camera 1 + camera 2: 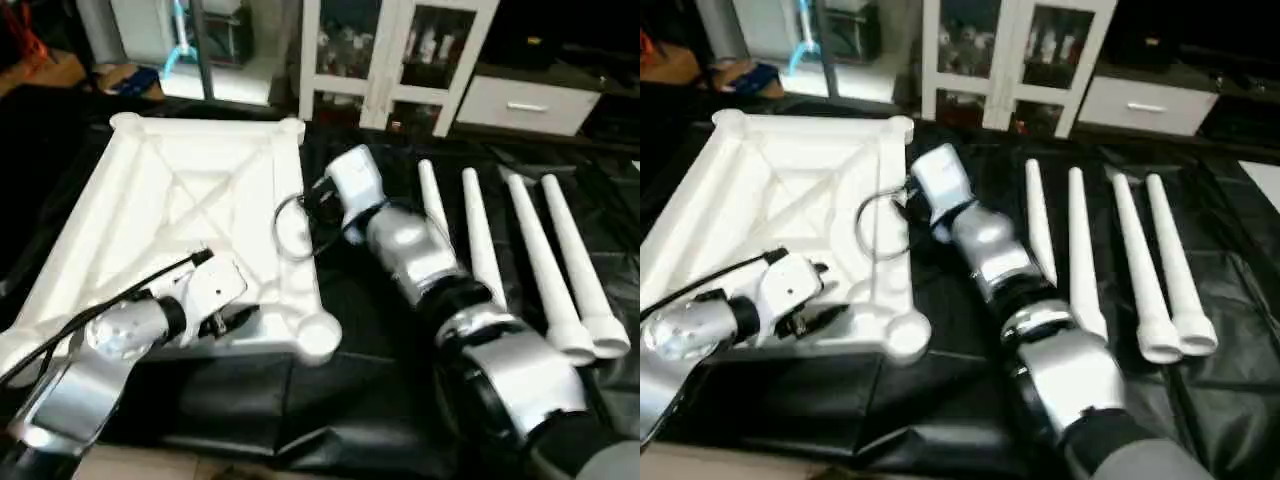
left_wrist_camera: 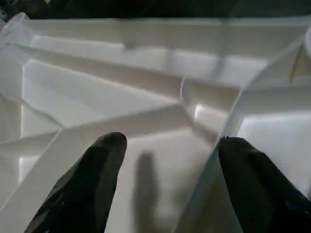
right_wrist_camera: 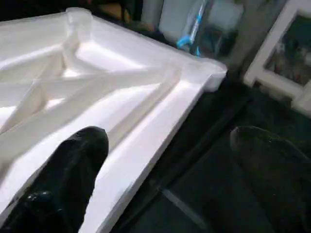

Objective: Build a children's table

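The children's table top [image 1: 170, 200] lies upside down on the left, white, with X ribs and round corner sockets [image 1: 318, 335]. Four white tapered legs [image 1: 480, 240] lie side by side on the black cloth to its right. My left gripper [image 2: 170, 143] hovers open over the top's near part, and a diagonal rib [image 2: 214, 160] runs between its fingers. My right gripper [image 3: 170, 141] is open at the top's right rim [image 3: 160, 121]. One of its fingers [image 3: 73, 165] is over the ribbed surface and the other over the cloth. Nothing is held.
A black cloth [image 1: 380, 400] covers the work surface. A white glass-door cabinet [image 1: 390, 50] and a white drawer unit [image 1: 525, 100] stand behind. A black cable loop [image 1: 290, 225] hangs at my right wrist over the top's right edge.
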